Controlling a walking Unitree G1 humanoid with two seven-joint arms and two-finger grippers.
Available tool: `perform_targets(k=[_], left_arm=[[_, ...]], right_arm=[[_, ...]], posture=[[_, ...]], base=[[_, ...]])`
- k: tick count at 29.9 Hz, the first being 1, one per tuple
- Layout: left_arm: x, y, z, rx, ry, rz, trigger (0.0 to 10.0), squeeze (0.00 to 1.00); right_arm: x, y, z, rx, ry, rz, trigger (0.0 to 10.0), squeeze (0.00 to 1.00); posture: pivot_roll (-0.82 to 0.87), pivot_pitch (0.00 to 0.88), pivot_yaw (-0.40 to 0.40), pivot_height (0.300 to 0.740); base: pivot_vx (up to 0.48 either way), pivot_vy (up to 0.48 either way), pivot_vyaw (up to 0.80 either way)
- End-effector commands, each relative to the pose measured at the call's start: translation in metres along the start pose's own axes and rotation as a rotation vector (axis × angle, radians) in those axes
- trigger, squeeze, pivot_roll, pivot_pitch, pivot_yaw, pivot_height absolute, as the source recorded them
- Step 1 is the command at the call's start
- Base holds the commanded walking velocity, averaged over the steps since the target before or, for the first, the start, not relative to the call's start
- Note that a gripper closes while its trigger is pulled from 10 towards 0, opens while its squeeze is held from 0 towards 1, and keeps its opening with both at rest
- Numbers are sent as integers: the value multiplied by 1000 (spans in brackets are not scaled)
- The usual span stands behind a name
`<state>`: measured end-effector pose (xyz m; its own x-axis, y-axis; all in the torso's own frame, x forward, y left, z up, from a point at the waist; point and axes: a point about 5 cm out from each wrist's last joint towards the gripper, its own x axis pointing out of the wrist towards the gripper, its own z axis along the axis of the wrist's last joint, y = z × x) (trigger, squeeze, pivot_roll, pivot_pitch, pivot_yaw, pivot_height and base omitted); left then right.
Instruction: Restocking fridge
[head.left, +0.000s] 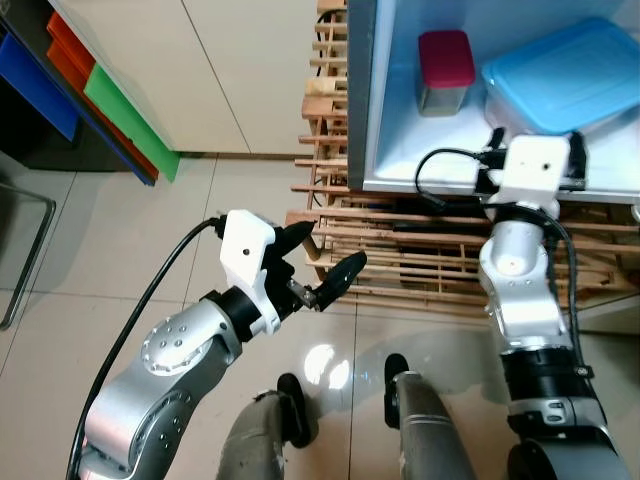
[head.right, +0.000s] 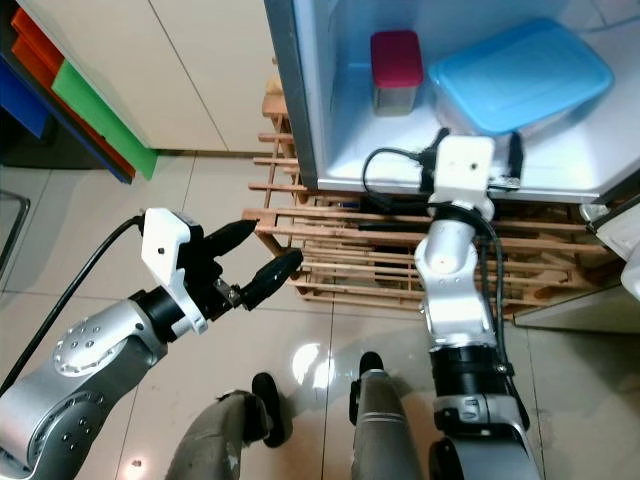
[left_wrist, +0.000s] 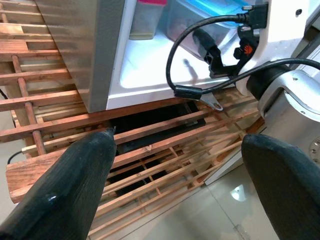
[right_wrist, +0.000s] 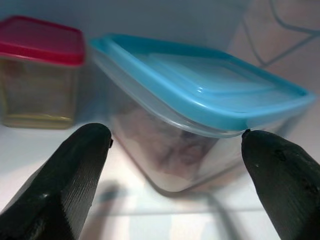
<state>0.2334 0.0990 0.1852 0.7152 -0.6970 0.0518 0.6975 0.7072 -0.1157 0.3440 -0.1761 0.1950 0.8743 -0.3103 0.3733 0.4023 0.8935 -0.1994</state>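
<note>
A clear container with a blue lid (head.left: 565, 75) lies on the white fridge shelf (head.left: 420, 150). To its left stands a smaller container with a red lid (head.left: 445, 70). My right gripper (right_wrist: 175, 137) reaches onto the shelf, open. Its fingers (right_wrist: 75, 165) sit just in front of the blue-lidded container (right_wrist: 200, 95), one to each side of its near corner, with nothing held. My left gripper (head.left: 333, 245) hangs open and empty, lower down to the left, over the floor in front of the wooden rack (head.left: 400, 255).
The fridge rests on a slatted wooden rack (left_wrist: 60, 105) that juts out to its left and front. Coloured bins (head.left: 100, 90) and white cabinet doors (head.left: 230, 70) stand at the left. Glossy tiled floor (head.left: 110, 260) lies below, with my feet (head.left: 295, 405) near the bottom edge.
</note>
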Motion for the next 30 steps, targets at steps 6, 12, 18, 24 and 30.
perform_targets(k=[6, 12, 18, 24, 30], left_arm=[[-1, 2, -3, -1, 13, 13, 10000, 0], [-1, 3, -3, 2, 14, 20, 10000, 0], [0, 5, -2, 6, 14, 23, 10000, 0], [1, 6, -3, 9, 14, 27, 10000, 0], [1, 7, -2, 11, 12, 32, 10000, 0]], right_arm=[[5, 18, 14, 83, -54, 53, 10000, 0], [7, 28, 18, 101, -77, 93, 10000, 0], [16, 40, 32, 116, -125, 128, 10000, 0], [19, 50, 31, 115, -127, 159, 10000, 0], [23, 49, 29, 111, -118, 155, 10000, 0]], posture=[[-27, 396, 111, 740], [-27, 396, 112, 740], [-27, 397, 113, 740], [-20, 393, 109, 740], [-21, 387, 105, 740]], base=[[0, 0, 0], [0, 0, 0], [0, 0, 0], [0, 0, 0], [0, 0, 0]])
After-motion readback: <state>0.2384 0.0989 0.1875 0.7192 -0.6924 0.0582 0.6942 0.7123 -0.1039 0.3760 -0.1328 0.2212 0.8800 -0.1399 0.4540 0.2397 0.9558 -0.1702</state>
